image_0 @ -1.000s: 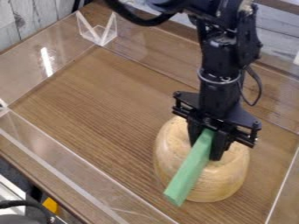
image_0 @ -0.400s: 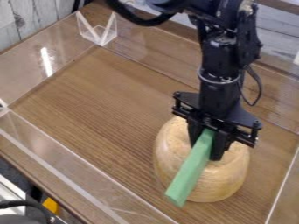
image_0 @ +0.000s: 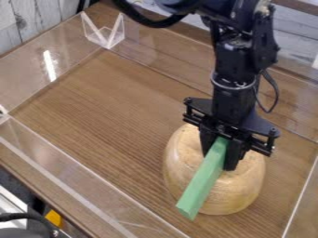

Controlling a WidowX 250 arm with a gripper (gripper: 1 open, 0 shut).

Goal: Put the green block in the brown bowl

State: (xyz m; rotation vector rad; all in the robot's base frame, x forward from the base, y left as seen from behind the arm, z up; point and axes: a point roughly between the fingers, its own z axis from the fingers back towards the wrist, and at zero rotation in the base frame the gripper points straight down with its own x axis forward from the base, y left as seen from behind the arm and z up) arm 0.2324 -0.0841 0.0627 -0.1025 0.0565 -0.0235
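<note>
The green block (image_0: 205, 178) is in my grip: one long, flat bar of bright green, tilted, its upper end pinched between my fingers and its lower end slanting down toward the camera across the front of the brown bowl (image_0: 236, 191). My pincer (image_0: 229, 144) is clamped together on that upper end and points straight down, directly above the bowl. The bar's low end reaches past the bowl's near side; whether it touches the wood there I cannot tell.

There is one bowl, a rounded, pale, speckled wooden one, sitting on the wooden table (image_0: 106, 102) toward the right front of the surface. My black arm (image_0: 243, 46) rises from the pincer to the top of the view, with a cable running alongside it.

Clear plastic walls (image_0: 37, 60) fence the tabletop, and one small clear triangular bracket (image_0: 102, 33) stands at the far left corner. I can read no writing, brand or label on anything here.
</note>
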